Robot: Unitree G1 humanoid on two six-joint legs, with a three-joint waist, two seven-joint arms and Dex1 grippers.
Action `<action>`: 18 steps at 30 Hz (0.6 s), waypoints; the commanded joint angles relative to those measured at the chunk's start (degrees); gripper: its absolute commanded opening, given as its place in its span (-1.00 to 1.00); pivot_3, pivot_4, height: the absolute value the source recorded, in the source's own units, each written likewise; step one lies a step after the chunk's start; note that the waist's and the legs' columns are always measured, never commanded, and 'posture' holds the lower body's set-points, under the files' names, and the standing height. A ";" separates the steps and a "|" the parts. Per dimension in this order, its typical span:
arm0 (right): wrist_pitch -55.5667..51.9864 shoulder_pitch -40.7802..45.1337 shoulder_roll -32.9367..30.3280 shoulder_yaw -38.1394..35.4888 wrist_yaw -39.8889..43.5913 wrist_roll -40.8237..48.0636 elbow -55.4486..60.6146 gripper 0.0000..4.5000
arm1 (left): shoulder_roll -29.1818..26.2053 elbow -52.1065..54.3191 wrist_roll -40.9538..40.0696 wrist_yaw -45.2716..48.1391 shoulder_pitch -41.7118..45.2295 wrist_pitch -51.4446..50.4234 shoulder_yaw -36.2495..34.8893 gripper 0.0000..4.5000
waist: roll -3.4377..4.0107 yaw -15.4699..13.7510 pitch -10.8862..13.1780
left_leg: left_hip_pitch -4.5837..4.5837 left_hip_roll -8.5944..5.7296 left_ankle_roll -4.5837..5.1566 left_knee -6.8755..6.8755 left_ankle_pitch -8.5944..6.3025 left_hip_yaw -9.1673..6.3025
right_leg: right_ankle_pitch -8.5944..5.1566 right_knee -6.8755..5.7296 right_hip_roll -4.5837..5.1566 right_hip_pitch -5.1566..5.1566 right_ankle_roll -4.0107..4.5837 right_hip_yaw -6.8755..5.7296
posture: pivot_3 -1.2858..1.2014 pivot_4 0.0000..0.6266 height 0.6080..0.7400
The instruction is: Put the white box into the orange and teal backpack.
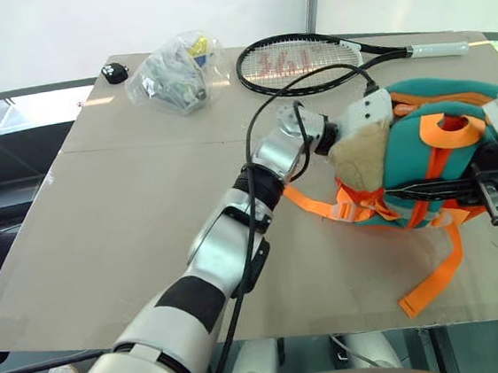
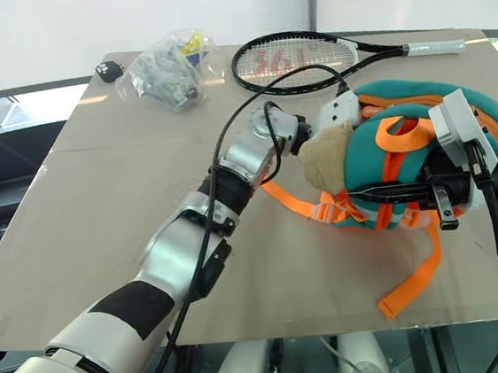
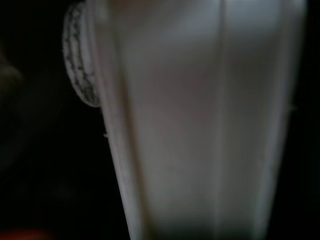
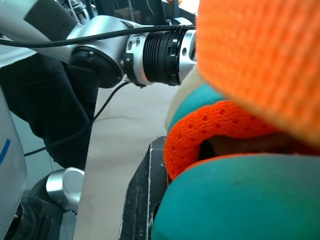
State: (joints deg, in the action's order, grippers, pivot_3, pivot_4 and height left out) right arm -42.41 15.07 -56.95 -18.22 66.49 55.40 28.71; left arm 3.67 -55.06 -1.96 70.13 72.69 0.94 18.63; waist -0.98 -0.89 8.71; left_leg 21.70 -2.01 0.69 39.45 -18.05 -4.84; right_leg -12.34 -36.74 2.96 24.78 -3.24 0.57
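Big tan bench [image 1: 127, 217] takes up most of the scene. The orange and teal backpack [image 1: 423, 146] sits on its right side, tan plush toy [image 1: 362, 161] on its left face, orange straps [image 1: 437, 278] trailing toward the near edge. A tennis racket [image 1: 303, 60] and a clear bag of items [image 1: 175, 74] lie at the far edge. The right end effector [image 2: 441, 193] is pressed together on the backpack's front. The left end effector [image 1: 374, 106] is opening at the white box [image 3: 200, 120] and reaches in at the pack's top left, box mostly hidden in there.
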 commanded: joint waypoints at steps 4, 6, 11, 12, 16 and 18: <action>0.76 -3.33 0.59 -3.91 -3.10 1.35 3.36 -1.00 | -0.99 0.45 -2.42 0.88 1.52 -2.87 -4.95 0.51 | 0.00 0.05 0.00 | -0.02 -0.02 0.02 0.08 0.00 -0.02 | 0.05 -0.05 0.04 -0.06 -0.07 0.03 | 0.03 -0.52 1.00; 1.18 -5.18 0.51 -4.95 -3.06 0.74 3.11 -1.00 | -5.31 3.18 -4.53 2.02 1.77 -6.45 -8.14 0.85 | 0.00 0.21 0.00 | -0.06 -0.02 0.02 0.08 0.00 -0.05 | 0.05 -0.08 0.03 -0.06 -0.08 0.08 | 0.03 -0.52 1.00; 3.54 -5.64 1.73 -5.54 -4.26 -1.25 1.05 -1.00 | -17.92 22.45 -16.92 13.61 -2.93 -32.36 -12.99 0.97 | 0.06 2.68 0.00 | -0.18 0.14 0.01 -0.05 0.00 -0.07 | 0.05 -0.16 -0.21 0.05 -0.07 0.39 | 0.03 -0.52 1.00; 3.57 -5.01 1.94 -5.18 -4.53 -1.01 0.87 -1.00 | -19.83 26.30 -19.21 14.67 -4.42 -36.90 -13.21 0.97 | 0.08 2.90 -0.02 | -0.22 0.18 0.01 -0.09 0.00 -0.08 | 0.04 -0.17 -0.21 0.04 -0.07 0.40 | 0.03 -0.52 1.00; 4.40 -2.55 2.61 -2.86 -5.14 -1.96 -0.31 -1.00 | -26.11 36.93 -27.81 14.76 -10.10 -51.81 -16.61 0.97 | 0.09 2.52 -0.02 | -0.18 0.22 0.01 -0.05 0.00 -0.18 | 0.05 -0.10 -0.11 0.02 -0.08 0.36 | 0.03 -0.52 1.00; 4.49 -1.54 3.06 -2.06 -5.43 -2.30 -0.65 -1.00 | -26.67 42.32 -32.22 12.11 -12.77 -57.53 -18.76 0.97 | 0.07 2.25 -0.01 | -0.16 0.19 0.01 0.02 0.00 -0.22 | 0.06 -0.10 -0.08 0.01 -0.09 0.33 | 0.03 -0.52 1.00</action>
State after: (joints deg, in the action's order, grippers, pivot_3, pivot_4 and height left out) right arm -39.44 12.13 -54.02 -20.09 61.54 53.04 27.99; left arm -22.91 -19.16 -28.83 84.15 59.89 -51.02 2.48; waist -0.91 1.36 8.70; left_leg 21.54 -1.81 0.70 39.48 -18.05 -5.06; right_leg -12.28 -36.84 2.89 24.78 -3.34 0.91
